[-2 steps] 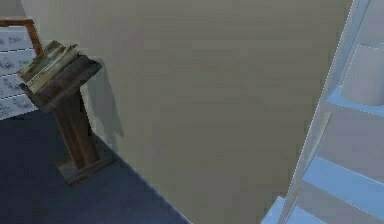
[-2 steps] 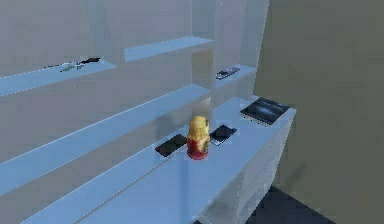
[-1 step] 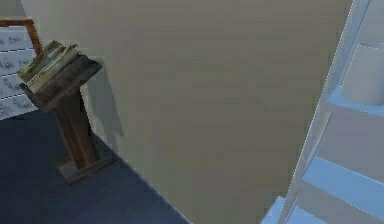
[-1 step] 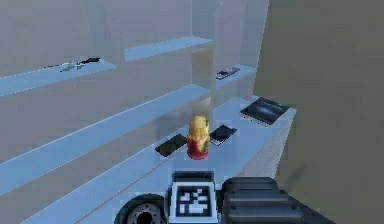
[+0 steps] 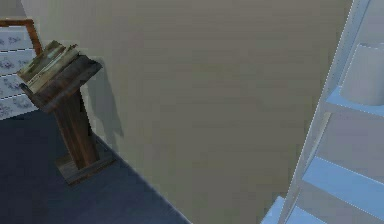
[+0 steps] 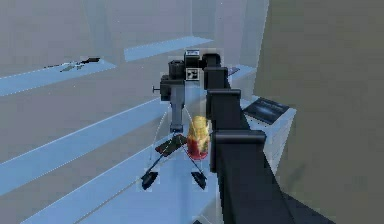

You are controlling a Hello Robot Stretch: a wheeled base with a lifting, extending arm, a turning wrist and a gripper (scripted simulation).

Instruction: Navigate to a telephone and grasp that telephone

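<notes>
While the dark square arm [image 6: 236,150] lay across pale blue shelving [image 6: 70,165] | end effector [image 6: 179,122] sat near a small yellow-and-red rounded object [image 6: 200,138] | grip contents: could not tell

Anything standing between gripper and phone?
No shape here reads clearly as a telephone. The gripper sits near a yellow-and-red thing and a small dark thing at the blue shelf; whether either blocks it cannot be told.

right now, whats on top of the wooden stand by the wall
What looks like a stack of books lies on the slanted top of the wooden stand. The stack covers most of that top, so anything beneath it cannot be seen.
</notes>
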